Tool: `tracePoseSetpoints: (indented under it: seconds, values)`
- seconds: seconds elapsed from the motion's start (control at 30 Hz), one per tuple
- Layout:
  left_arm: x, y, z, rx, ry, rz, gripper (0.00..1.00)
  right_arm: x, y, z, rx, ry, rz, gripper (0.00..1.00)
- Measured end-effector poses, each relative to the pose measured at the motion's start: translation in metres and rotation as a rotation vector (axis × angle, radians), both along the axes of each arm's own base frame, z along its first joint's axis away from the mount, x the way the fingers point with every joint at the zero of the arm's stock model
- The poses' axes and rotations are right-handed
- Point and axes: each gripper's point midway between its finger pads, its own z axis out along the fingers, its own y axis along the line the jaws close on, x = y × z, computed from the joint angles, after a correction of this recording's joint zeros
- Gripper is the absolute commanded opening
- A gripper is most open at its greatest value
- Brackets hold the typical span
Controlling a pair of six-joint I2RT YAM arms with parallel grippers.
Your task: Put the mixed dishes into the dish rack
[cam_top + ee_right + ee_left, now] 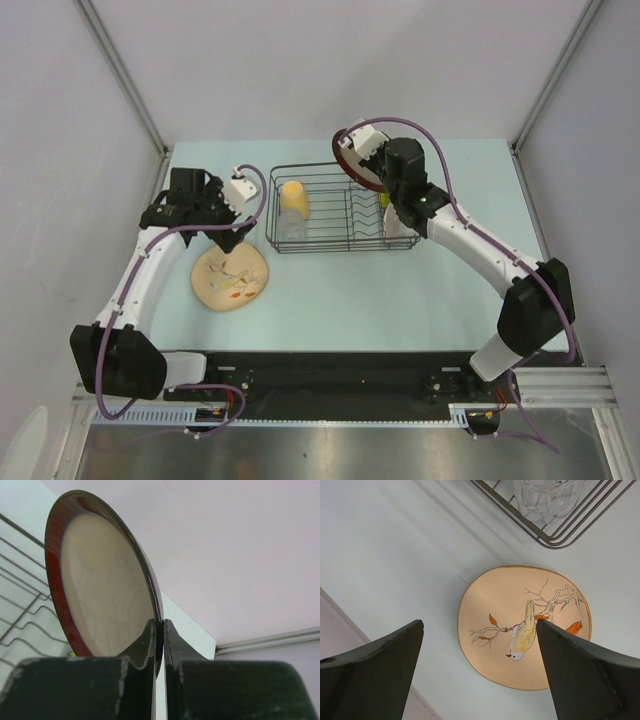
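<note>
I note the right gripper (160, 630) pinching the dark-red-rimmed cream dish (100, 580) by its rim, on edge, upper left of frame. Left gripper (480, 624) spread wide above the beige floral-patterned plate (492, 592), lower centre.

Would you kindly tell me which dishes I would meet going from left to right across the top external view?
beige floral plate on the table → clear glass inside the dish rack → dark-red-rimmed dish, held on edge in the right pincer.
</note>
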Motion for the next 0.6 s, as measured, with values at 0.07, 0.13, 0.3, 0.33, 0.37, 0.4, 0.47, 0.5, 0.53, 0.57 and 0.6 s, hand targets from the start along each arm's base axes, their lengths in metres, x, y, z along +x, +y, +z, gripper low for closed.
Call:
tracePoseSetpoints:
  seconds: [0.07,0.13,0.3,0.33,0.37,0.4,0.47,0.5,0.53,0.57,0.6]
  values:
    - [0.002,0.002,-0.003,0.001,0.006,0.005,1.0,0.012,-0.002,-0.006,-0.023,-0.013,-0.008,0.0]
    - [0.004,0.004,-0.006,0.002,0.016,0.013,1.0,0.021,0.001,-0.015,-0.043,-0.016,-0.004,0.0]
    - [0.009,0.009,-0.017,0.005,0.045,0.029,1.0,0.035,0.014,-0.037,-0.083,-0.005,0.036,0.0]
    - [0.009,0.01,-0.019,0.005,0.053,0.033,1.0,0.037,0.016,-0.036,-0.086,-0.015,0.043,0.0]
    - [0.01,0.011,-0.021,0.005,0.059,0.036,1.0,0.038,0.018,-0.033,-0.086,-0.024,0.049,0.0]
    - [0.01,0.012,-0.023,0.006,0.064,0.038,1.0,0.039,0.02,-0.031,-0.084,-0.031,0.056,0.0]
    - [0.011,0.014,-0.026,0.006,0.074,0.043,1.0,0.041,0.021,-0.029,-0.078,-0.04,0.064,0.0]
    - [0.011,0.014,-0.028,0.007,0.079,0.044,1.0,0.041,0.02,-0.029,-0.076,-0.041,0.065,0.0]
    - [0.011,0.014,-0.029,0.007,0.084,0.044,1.0,0.042,0.019,-0.029,-0.077,-0.04,0.063,0.0]
    - [0.011,0.014,-0.031,0.007,0.088,0.045,1.0,0.043,0.017,-0.03,-0.077,-0.038,0.062,0.0]
    - [0.012,0.015,-0.032,0.007,0.091,0.046,1.0,0.043,0.016,-0.03,-0.077,-0.036,0.061,0.0]
